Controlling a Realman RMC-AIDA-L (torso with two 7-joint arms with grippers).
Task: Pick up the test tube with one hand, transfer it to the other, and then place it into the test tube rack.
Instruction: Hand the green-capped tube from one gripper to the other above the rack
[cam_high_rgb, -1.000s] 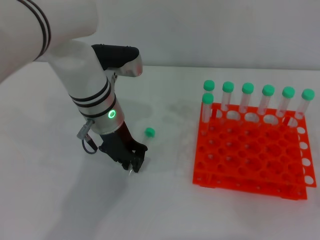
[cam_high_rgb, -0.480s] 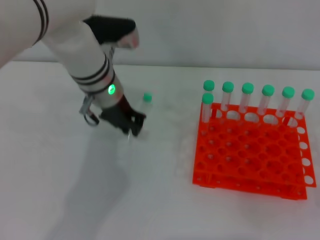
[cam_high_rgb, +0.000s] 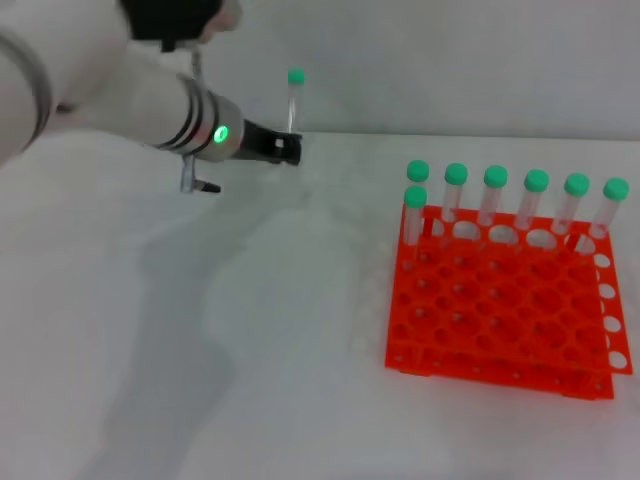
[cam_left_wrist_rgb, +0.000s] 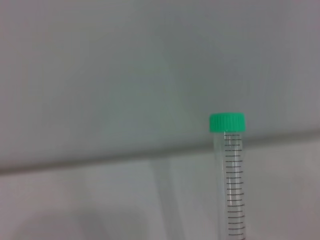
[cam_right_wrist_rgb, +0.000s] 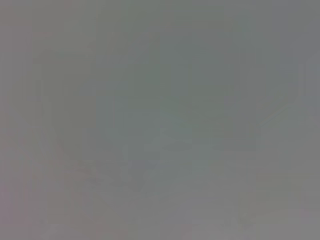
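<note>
My left gripper (cam_high_rgb: 286, 148) is raised high above the table at the back left and is shut on the lower end of the test tube (cam_high_rgb: 293, 103). The tube stands upright with its green cap on top. The left wrist view shows the same tube (cam_left_wrist_rgb: 233, 190), clear with black scale marks and a green cap, against the wall. The orange-red test tube rack (cam_high_rgb: 505, 305) stands on the table at the right, well apart from the gripper. My right gripper is out of view; the right wrist view shows only plain grey.
Several green-capped tubes (cam_high_rgb: 496, 195) stand in the rack's back row, and one more (cam_high_rgb: 415, 215) stands just in front at its left end. The white table (cam_high_rgb: 250, 350) runs back to a pale wall.
My left gripper has lifted the test tube off the table, up and toward the back, and turned it from lying to upright. The rack and its tubes have not moved.
</note>
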